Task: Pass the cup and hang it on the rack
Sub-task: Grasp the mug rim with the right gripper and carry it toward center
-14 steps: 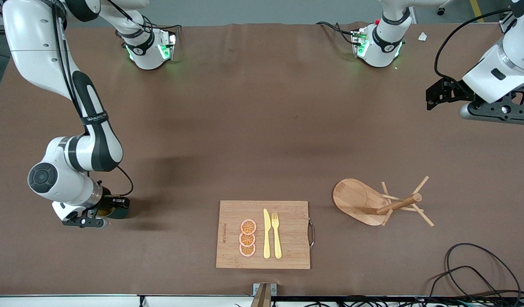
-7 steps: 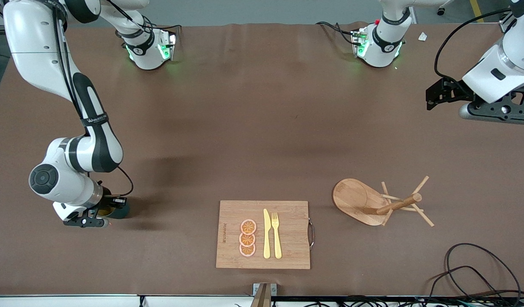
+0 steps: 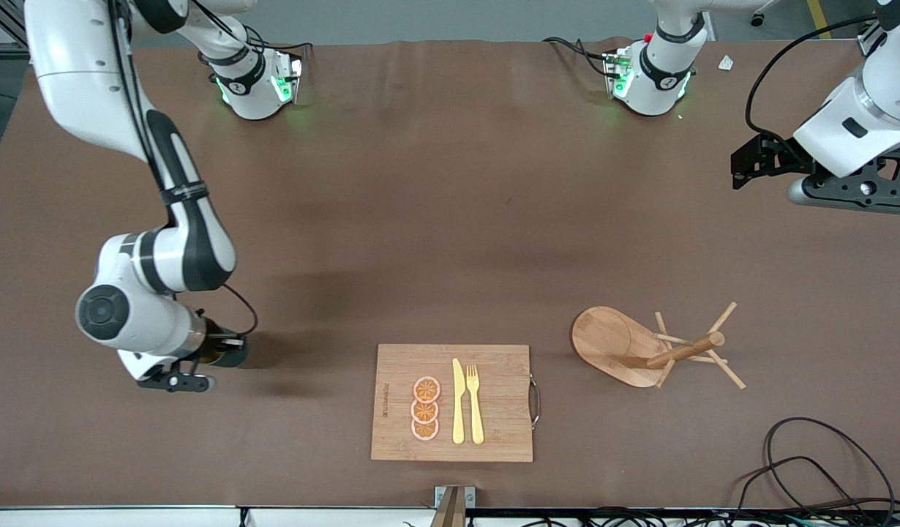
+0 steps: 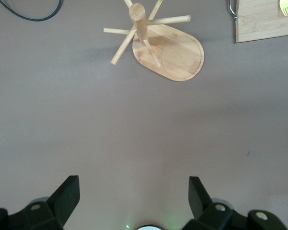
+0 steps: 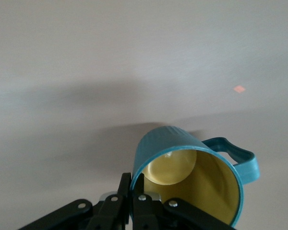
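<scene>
In the front view the right gripper (image 3: 178,375) is low over the table (image 3: 435,219) at the right arm's end, and a dark sliver of the cup (image 3: 229,354) peeks out beside the wrist (most of it is hidden by the arm). The left gripper (image 3: 761,162) waits in the air over the left arm's end of the table. The rack (image 3: 644,350) stands nearer the front camera than that gripper, beside the cutting board (image 3: 451,402), which carries three orange slices (image 3: 425,408), a yellow knife (image 3: 458,401) and a yellow fork (image 3: 475,402). In the left wrist view the left gripper's fingers (image 4: 67,194) are spread wide with nothing between them, over bare table with the rack (image 4: 175,52) further off. In the right wrist view the right gripper (image 5: 132,189) is pinched tight on the rim of the cup (image 5: 182,148), one finger inside the yellow wall and one outside, the handle pointing away from the fingers.
</scene>
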